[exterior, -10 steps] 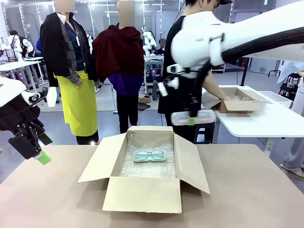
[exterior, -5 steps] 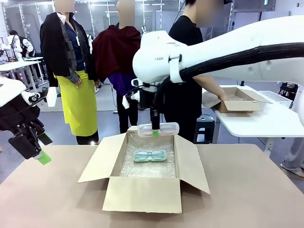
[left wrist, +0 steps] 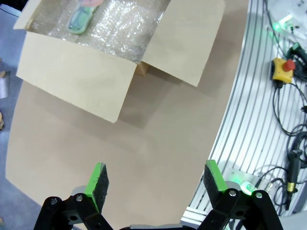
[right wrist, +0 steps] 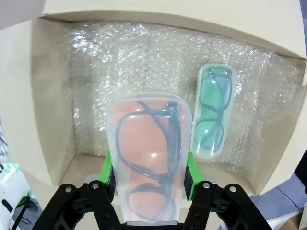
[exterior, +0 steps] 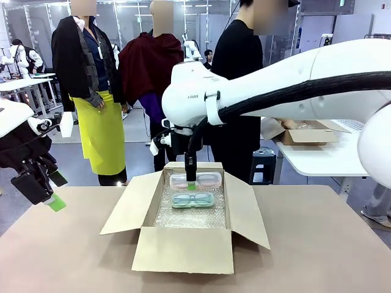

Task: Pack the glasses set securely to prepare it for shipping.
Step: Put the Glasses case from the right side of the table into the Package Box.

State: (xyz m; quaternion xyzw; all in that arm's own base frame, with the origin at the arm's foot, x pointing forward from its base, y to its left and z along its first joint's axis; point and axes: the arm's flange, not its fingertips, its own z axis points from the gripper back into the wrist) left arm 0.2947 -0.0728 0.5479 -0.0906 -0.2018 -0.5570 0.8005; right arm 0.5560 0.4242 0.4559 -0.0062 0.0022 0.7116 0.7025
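A wide, brightly lit workshop hall. Close by, a tan table top [exterior: 317, 244] stands on a smooth grey floor [exterior: 137, 152]. Off to the right, a white table [exterior: 324, 160] carries an open cardboard box [exterior: 308, 133] and a white mesh basket [exterior: 357, 125]. Another white table [exterior: 18, 83] stands far off on the left. Strip lights [exterior: 128, 5] shine overhead. The tan top's near edge meets a ribbed aluminium base [left wrist: 249, 96], where black cables [left wrist: 283, 110] and a yellow box with a red button [left wrist: 282, 68] lie.

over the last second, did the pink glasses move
Yes. The pink glasses, in the right pincer, came left and down to the open cardboard box.
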